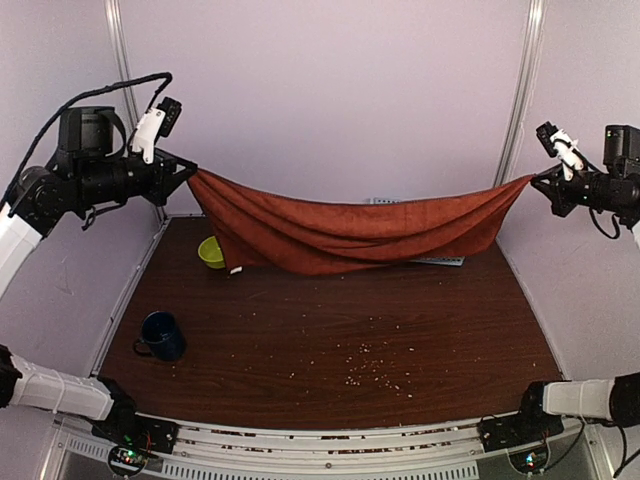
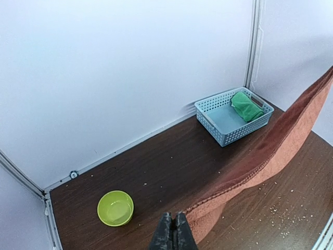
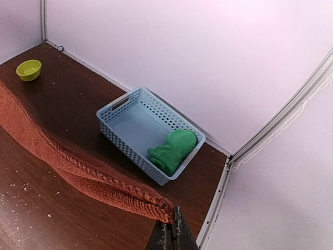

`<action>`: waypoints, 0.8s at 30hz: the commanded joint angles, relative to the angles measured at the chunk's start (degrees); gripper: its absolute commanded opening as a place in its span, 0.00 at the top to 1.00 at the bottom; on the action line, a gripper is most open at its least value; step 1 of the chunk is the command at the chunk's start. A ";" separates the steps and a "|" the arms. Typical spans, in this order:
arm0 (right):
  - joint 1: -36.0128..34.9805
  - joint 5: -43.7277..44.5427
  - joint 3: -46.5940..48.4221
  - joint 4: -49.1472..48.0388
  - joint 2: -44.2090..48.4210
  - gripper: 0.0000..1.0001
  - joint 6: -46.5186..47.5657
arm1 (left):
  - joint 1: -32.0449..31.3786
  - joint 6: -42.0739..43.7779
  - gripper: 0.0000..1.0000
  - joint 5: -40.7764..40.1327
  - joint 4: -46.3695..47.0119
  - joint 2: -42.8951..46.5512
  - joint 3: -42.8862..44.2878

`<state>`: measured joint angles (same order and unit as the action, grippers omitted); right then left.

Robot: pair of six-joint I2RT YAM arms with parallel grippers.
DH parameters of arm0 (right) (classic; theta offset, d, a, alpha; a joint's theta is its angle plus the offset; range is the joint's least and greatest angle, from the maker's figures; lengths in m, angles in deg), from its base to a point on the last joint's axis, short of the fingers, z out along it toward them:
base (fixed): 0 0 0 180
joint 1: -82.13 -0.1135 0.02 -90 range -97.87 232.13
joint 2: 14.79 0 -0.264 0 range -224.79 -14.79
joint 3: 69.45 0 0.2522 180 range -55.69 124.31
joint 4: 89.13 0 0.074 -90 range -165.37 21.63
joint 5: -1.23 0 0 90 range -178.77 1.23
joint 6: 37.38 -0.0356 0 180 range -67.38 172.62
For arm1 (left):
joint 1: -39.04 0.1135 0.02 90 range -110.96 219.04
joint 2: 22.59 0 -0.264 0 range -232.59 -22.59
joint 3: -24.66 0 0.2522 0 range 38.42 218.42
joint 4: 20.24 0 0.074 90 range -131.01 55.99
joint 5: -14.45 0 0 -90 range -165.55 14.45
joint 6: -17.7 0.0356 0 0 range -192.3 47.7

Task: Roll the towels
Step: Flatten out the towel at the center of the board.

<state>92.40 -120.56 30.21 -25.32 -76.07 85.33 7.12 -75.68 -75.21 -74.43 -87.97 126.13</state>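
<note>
Over the dark desk (image 1: 330, 340) we held the rust-red towel (image 1: 350, 235) stretched in midair, left jaws and right jaws each clamped shut on a corner; the green towel (image 2: 246, 107) lay in the light-blue basket (image 2: 226, 120).

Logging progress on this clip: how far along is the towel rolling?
Done: the green towel lies rolled up in the blue basket. In hand: the rust towel hangs stretched between the left hand and the right hand, each shut on a corner. Left: lay it flat, roll it, presumably put it in the basket.
</note>
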 commanded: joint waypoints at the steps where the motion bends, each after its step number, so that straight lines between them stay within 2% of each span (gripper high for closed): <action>1: -0.24 -6.39 -1.58 9.46 7.18 1.00 4.86 | -0.12 -3.02 1.00 6.78 0.25 8.21 -0.50; 4: -0.24 -8.17 -1.74 13.51 13.20 1.00 6.25 | -0.06 -5.35 1.00 14.00 -0.35 12.23 -1.53; 6: -0.25 -8.79 -3.02 14.61 16.28 1.00 6.40 | -0.07 -6.81 1.00 15.47 -0.53 13.77 -2.95; 9: -0.24 -8.37 -8.70 15.28 17.39 1.00 6.44 | -0.03 -7.49 1.00 13.10 -0.89 13.41 -7.39; 12: -0.24 -5.92 -17.67 13.21 15.09 1.00 6.93 | 0.02 -9.19 1.00 6.78 0.92 10.17 -14.50; 14: -0.24 -3.21 -23.09 10.01 11.69 1.00 6.47 | -0.04 -11.09 1.00 2.52 3.68 5.58 -19.31; 18: -0.41 -0.95 -28.72 3.57 -0.49 1.00 7.44 | 0.34 -13.08 1.00 1.41 12.60 -7.90 -23.85; 21: -0.81 -0.78 -27.27 -2.17 -13.43 1.00 5.83 | 1.23 -12.99 1.00 1.64 18.00 -18.74 -20.98; 24: -1.02 0.64 -22.88 -5.17 -25.28 1.00 3.07 | 2.45 -11.84 1.00 -0.30 19.59 -28.58 -16.73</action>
<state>91.98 -122.31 2.59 -23.40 -91.85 91.19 7.84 -87.35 -72.35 -63.39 -110.25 103.88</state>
